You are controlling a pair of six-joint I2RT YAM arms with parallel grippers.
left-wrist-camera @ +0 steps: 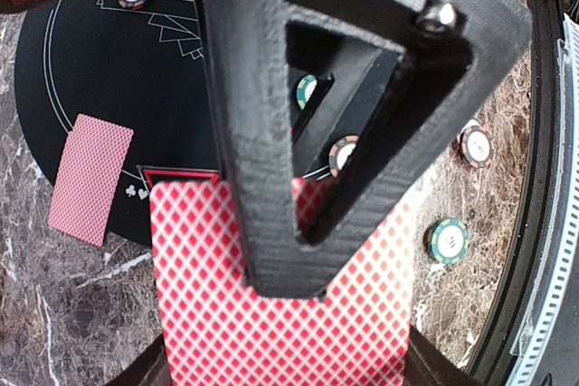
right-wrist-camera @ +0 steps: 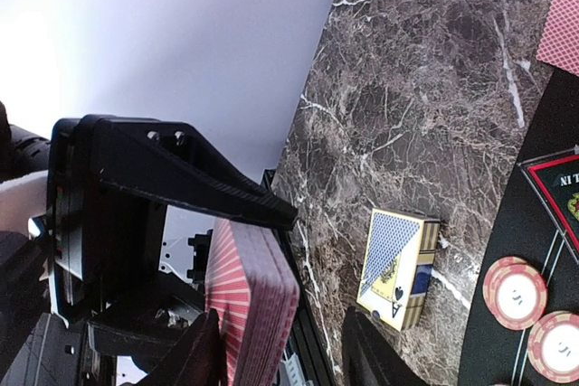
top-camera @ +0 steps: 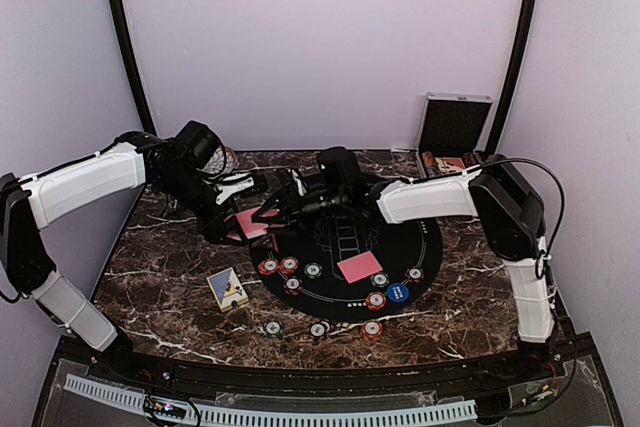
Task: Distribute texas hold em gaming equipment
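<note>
My left gripper (top-camera: 243,215) is shut on a deck of red-backed cards (top-camera: 252,224), held above the table left of the black mat. In the left wrist view a finger (left-wrist-camera: 271,151) of my right gripper is over the top card (left-wrist-camera: 280,332). My right gripper (top-camera: 283,209) reaches in from the right. Its jaws stand open around the deck's edge (right-wrist-camera: 256,300): one finger (right-wrist-camera: 194,359) is close beside the cards, the other (right-wrist-camera: 371,359) is apart from them. A single red-backed card (top-camera: 360,267) lies on the mat among poker chips (top-camera: 288,265).
A blue and yellow card box (top-camera: 227,289) lies on the marble left of the round black mat (top-camera: 425,237). Three chips (top-camera: 318,329) sit near the front edge. The silver case (top-camera: 455,127) stands open at the back right.
</note>
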